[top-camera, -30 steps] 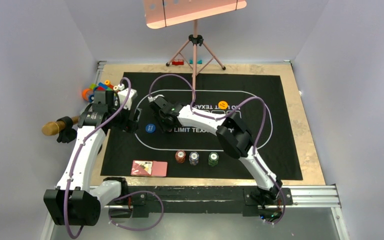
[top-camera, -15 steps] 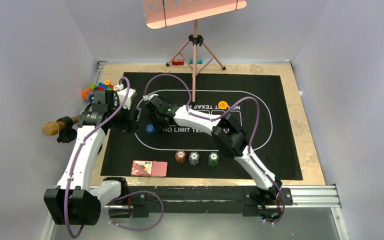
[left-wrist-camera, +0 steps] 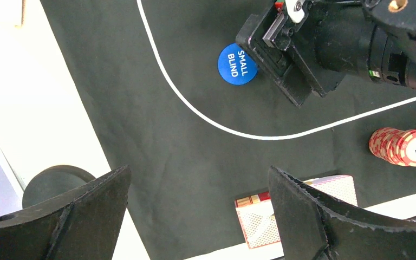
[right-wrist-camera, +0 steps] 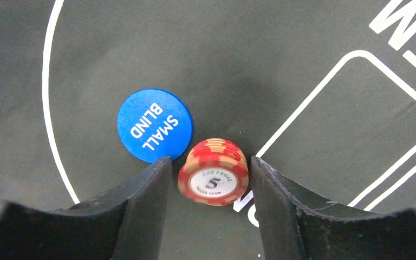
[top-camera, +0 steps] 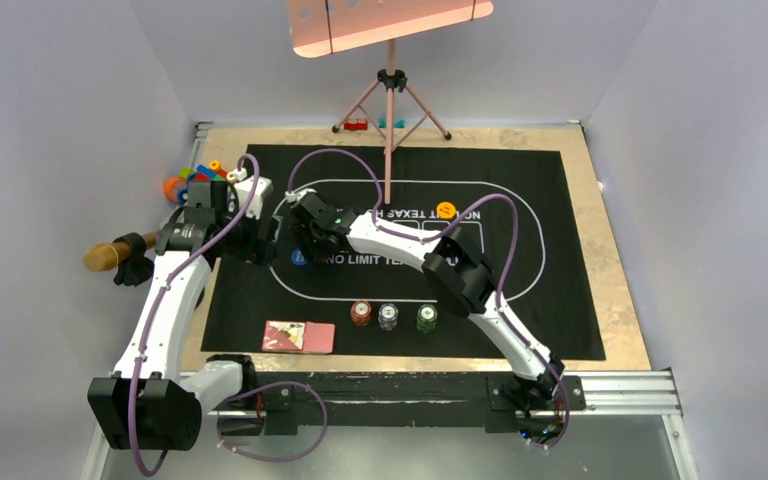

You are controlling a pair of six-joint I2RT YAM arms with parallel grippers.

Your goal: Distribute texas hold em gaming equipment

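Right end effector (right-wrist-camera: pixel 208 163): jaws apart, with a slim gap on each side of a short stack of red striped poker chips marked "5" (right-wrist-camera: pixel 214 179). It looked like a release, not a clamp. The stack sat between the fingers on the black printed mat (right-wrist-camera: pixel 249 54), just beside the blue round "SMALL BLIND" button (right-wrist-camera: pixel 153 124). I couldn't tell whether stack and button touched.

Left end effector (left-wrist-camera: pixel 199 173): jaws wide apart with nothing between them, hovering over the mat's left edge. The pink-backed playing cards (left-wrist-camera: pixel 260 219) lay below it near the front of the mat.

Further out, at the mat's near edge: the remaining red chip stack (top-camera: pixel 361 313), the grey chip stack (top-camera: pixel 388 316) and the green chip stack (top-camera: pixel 426 318) in a row, well apart from the placed stack. The orange round button (top-camera: pixel 446 210) was mid-mat with no chips by it. Everything sat on the tan desk (top-camera: pixel 620 300).

Step, as I read it: posting chips at the small blind.

Next move needs a straight lift, as the side clearance was thin and any sideways drift would topple the stack or nudge the button. After that, probably back to the chip row for the orange button's share.
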